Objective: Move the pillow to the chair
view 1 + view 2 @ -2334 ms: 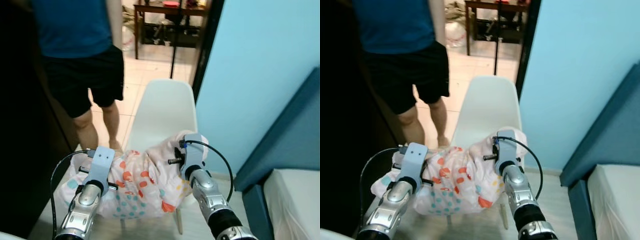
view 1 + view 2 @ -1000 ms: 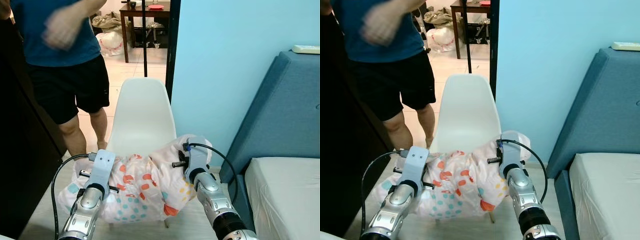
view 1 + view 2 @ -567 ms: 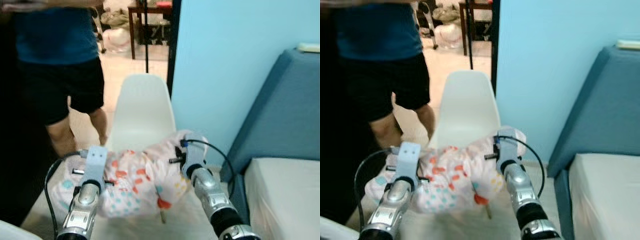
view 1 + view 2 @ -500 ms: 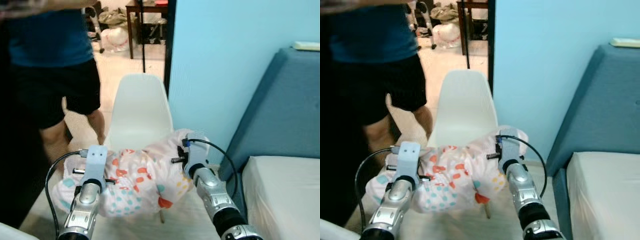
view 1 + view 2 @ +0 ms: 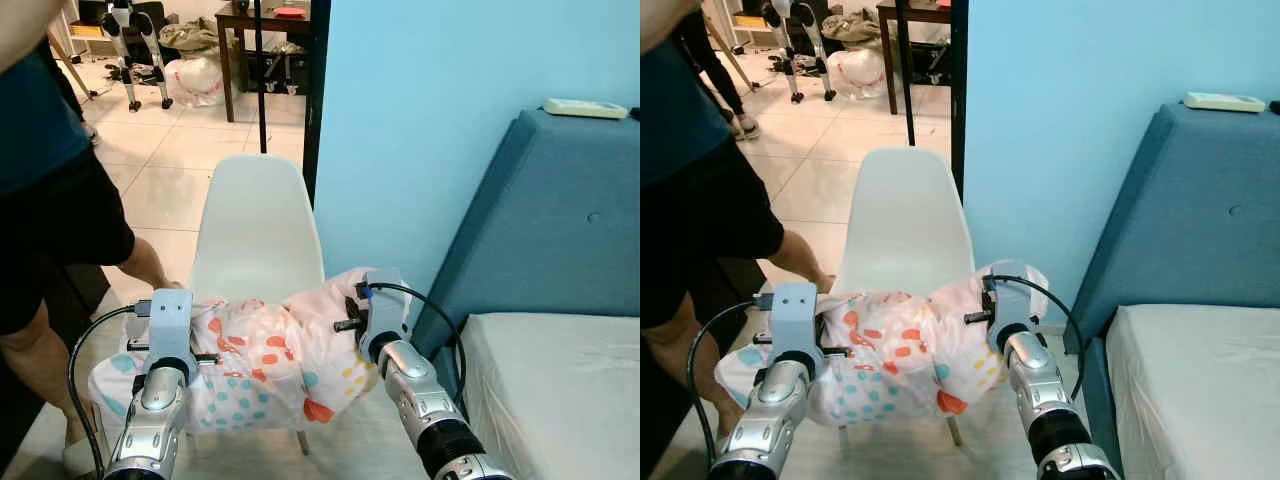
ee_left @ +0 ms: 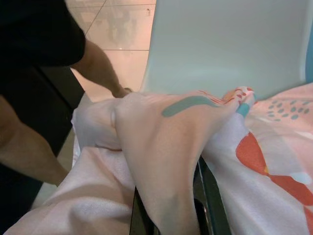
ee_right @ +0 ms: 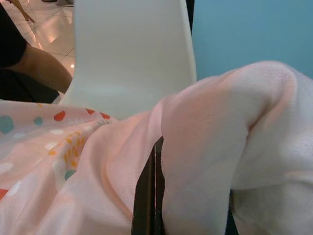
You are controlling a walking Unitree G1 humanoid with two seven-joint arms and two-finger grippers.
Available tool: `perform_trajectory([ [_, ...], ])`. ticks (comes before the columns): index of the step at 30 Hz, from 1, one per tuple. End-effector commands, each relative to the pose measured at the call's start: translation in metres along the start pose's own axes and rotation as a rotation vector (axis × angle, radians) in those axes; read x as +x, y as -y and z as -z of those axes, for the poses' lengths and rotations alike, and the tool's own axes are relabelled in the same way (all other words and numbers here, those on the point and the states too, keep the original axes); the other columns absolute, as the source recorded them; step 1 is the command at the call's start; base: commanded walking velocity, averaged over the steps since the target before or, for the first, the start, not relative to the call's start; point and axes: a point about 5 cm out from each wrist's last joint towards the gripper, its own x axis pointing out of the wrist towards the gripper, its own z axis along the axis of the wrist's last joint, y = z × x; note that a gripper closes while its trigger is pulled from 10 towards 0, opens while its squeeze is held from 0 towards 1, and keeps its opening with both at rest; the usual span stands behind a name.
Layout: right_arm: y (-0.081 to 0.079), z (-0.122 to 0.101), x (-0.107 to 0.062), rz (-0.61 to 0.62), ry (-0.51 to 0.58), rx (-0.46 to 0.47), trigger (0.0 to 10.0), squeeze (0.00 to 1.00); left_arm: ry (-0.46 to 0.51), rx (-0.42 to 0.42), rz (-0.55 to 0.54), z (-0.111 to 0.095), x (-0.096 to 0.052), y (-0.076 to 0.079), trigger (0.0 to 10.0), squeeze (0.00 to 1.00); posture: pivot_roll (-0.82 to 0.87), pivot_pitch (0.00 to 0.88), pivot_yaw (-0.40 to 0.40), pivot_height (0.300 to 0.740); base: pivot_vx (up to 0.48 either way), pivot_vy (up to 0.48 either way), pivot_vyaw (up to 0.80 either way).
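A pink-white pillow (image 5: 262, 362) with orange and teal spots hangs between my two grippers, at the front edge of the white plastic chair (image 5: 255, 225). It covers the chair's seat, and I cannot tell whether it rests on it. My left gripper (image 6: 170, 211) is shut on a bunched fold at the pillow's left end. At the right end, my right gripper (image 7: 188, 208) is shut on another fold. In both wrist views the cloth wraps over the black fingers (image 7: 145, 198). The chair's backrest stands upright just beyond the pillow.
A person in a blue shirt and black shorts (image 5: 50, 215) stands close on the left, one bare leg beside the chair. A blue wall (image 5: 420, 120) rises behind the chair. A bed with a blue headboard and a white mattress (image 5: 560, 390) is on the right. A tiled doorway (image 5: 180, 150) lies beyond.
The camera has swung, so the chair sits further left in the picture. The person has stepped to the left edge. Both grippers still hold the pillow in front of the chair.
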Motion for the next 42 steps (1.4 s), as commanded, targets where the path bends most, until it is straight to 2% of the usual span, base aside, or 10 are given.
perform_trajectory([
  [1, -0.0045, -0.009, 0.0035, -0.03, 0.038, -0.001, 10.0, 0.0, 0.075, -0.021, 0.028, -0.0156, 0.0023, 0.0078, 10.0, 0.0, 0.06, 0.0, -0.046, 0.713, 0.401, 0.0, 0.0],
  [12, -0.0035, -0.007, 0.0018, -0.02, 0.039, 0.009, 10.0, 0.0, 0.086, -0.011, 0.04, -0.0187, 0.0047, 0.0077, 10.0, 0.0, 0.06, 0.0, -0.039, 0.713, 0.359, 0.0, 0.0],
  [42, -0.0051, -0.0069, 0.0028, -0.026, 0.039, 0.017, 10.0, 0.0, 0.093, -0.013, 0.044, -0.019, 0.0037, 0.0076, 10.0, 0.0, 0.06, 0.0, -0.042, 0.713, 0.0, 0.0, 0.0],
])
